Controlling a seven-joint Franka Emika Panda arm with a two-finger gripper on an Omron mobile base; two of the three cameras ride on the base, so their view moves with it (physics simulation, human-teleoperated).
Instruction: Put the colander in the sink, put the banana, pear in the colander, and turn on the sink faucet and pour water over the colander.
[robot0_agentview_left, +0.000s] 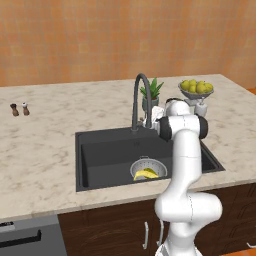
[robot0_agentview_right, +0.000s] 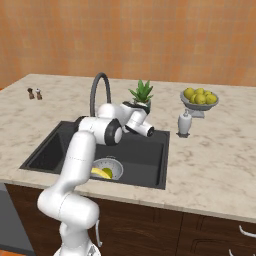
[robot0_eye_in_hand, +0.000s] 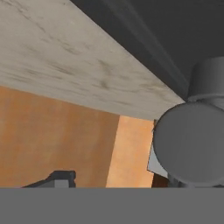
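The dark sink (robot0_agentview_left: 100, 155) (robot0_agentview_right: 145, 150) holds the silver colander (robot0_agentview_left: 155, 165) (robot0_agentview_right: 116, 167) near its front edge. In it lies the yellow banana (robot0_agentview_left: 143, 175) (robot0_agentview_right: 100, 173), with a yellow-green bit that looks like the pear (robot0_agentview_left: 152, 171) (robot0_agentview_right: 107, 171) beside it. The dark gooseneck faucet (robot0_agentview_left: 139, 95) (robot0_agentview_right: 98, 90) stands behind the basin. My gripper (robot0_agentview_left: 151, 119) (robot0_eye_in_hand: 118, 180) hovers at the foot of the faucet, jaws apart. In the hand view a rounded grey part of the faucet (robot0_eye_in_hand: 189, 146) looms large at the right, close to the fingers, one dark fingertip (robot0_eye_in_hand: 61, 177) showing at the left.
Behind the sink stand a green potted plant (robot0_agentview_left: 152, 91) (robot0_agentview_right: 141, 92), a white bottle (robot0_agentview_left: 201, 107) (robot0_agentview_right: 184, 124) and a footed bowl of yellow-green fruit (robot0_agentview_left: 196, 88) (robot0_agentview_right: 199, 97). Two small shakers (robot0_agentview_left: 20, 109) (robot0_agentview_right: 34, 93) sit far left on the marble counter (robot0_agentview_left: 40, 150).
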